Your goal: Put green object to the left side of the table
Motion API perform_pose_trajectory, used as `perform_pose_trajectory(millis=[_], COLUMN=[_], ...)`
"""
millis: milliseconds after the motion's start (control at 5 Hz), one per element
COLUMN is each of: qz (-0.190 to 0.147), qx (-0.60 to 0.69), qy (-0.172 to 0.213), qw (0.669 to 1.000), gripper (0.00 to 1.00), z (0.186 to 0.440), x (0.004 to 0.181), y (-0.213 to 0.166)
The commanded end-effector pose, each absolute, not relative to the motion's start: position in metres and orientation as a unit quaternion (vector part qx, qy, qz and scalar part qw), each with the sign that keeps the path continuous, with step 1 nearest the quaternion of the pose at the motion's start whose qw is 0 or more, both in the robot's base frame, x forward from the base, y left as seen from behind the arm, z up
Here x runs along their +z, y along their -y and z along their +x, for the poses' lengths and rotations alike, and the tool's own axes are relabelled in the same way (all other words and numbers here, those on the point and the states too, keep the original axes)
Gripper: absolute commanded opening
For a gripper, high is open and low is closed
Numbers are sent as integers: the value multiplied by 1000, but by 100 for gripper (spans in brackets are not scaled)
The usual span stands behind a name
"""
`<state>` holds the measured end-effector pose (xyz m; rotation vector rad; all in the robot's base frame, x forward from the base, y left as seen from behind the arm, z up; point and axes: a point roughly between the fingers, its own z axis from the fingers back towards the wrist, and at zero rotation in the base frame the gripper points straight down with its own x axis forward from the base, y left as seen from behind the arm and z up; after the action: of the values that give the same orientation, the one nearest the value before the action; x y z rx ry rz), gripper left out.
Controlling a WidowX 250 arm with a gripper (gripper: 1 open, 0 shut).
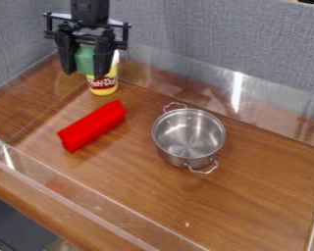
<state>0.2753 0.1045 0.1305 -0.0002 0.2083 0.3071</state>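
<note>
Judging by looks, the green object (86,57) — small, stiff, light, matte — sits clamped across its flat sides in the tool (86,61), high above the counter (251,186).

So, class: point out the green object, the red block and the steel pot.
green object (86,56): camera view, its face between the fingers.
red block (93,126): camera view, top face.
steel pot (160,143): camera view, left rim.

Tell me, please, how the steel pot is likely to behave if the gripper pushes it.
The steel pot looks rigid and stands upright on a broad base, so it should probably slide rather than tip. The glossy table likely offers little friction. Pushing its side handle might spin it.
</note>
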Motion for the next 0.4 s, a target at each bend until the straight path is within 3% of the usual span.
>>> perform_pose_trajectory(millis=[0,200], qz=[8,9], qx=[160,160], qy=[-74,-77], qw=[984,984], gripper=[0,0], z=[281,283], x=[143,138], y=[-117,-123])
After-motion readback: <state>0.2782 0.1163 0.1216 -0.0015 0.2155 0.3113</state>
